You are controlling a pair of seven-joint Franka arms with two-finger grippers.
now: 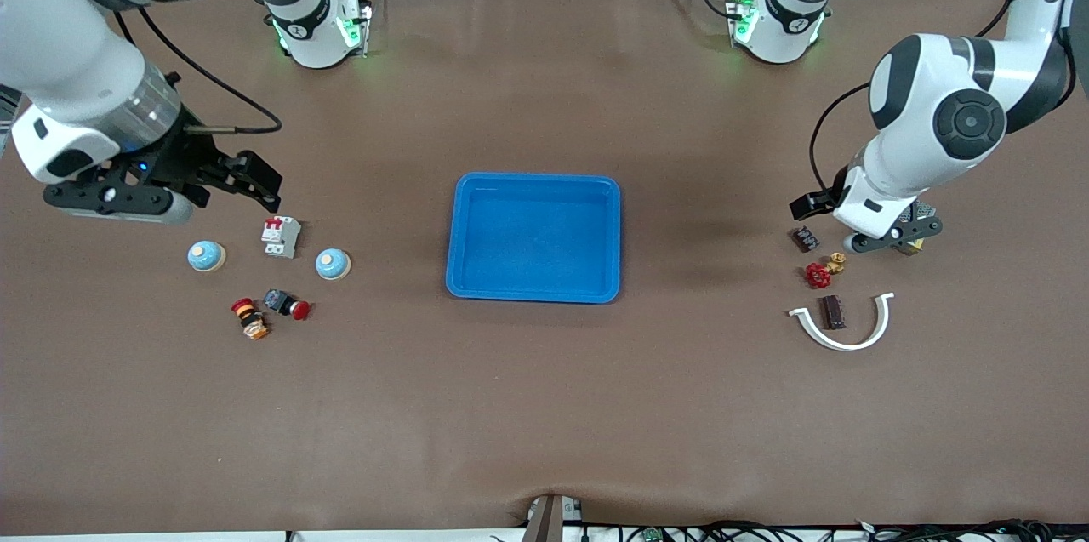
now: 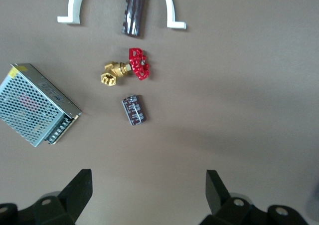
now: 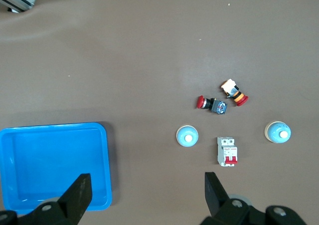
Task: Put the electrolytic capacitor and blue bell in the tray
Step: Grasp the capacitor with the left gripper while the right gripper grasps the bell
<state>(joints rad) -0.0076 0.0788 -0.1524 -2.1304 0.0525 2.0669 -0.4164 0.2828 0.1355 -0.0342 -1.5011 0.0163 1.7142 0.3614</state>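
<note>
Brown table point(image 1: 544, 406): we judge 0 parts placed, tray point(image 1: 534, 291) empty, capacitor point(image 2: 134, 110) and 2 blue bells point(image 1: 333, 264) outside, left gripper point(image 2: 148, 195) and right gripper point(image 3: 147, 197) both released.

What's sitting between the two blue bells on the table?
The white circuit breaker lies between the two blue bells, slightly farther from the front camera than both. It shows in the front and right wrist views.

The tray point(image 1: 534, 236) sits mid-table. Toward the right arm's end, a circuit breaker point(image 1: 281, 236) lies between two bells point(image 1: 207, 256) point(image 1: 333, 264); two push-button switches point(image 1: 250, 318) point(image 1: 287, 304) lie nearer the front camera. Toward the left arm's end, a capacitor point(image 1: 804, 238), then a valve point(image 1: 822, 271), then a second capacitor point(image 1: 832, 312) inside a curved bracket point(image 1: 846, 325), each nearer the camera. A power supply point(image 2: 36, 104) lies beside the valve.
</note>
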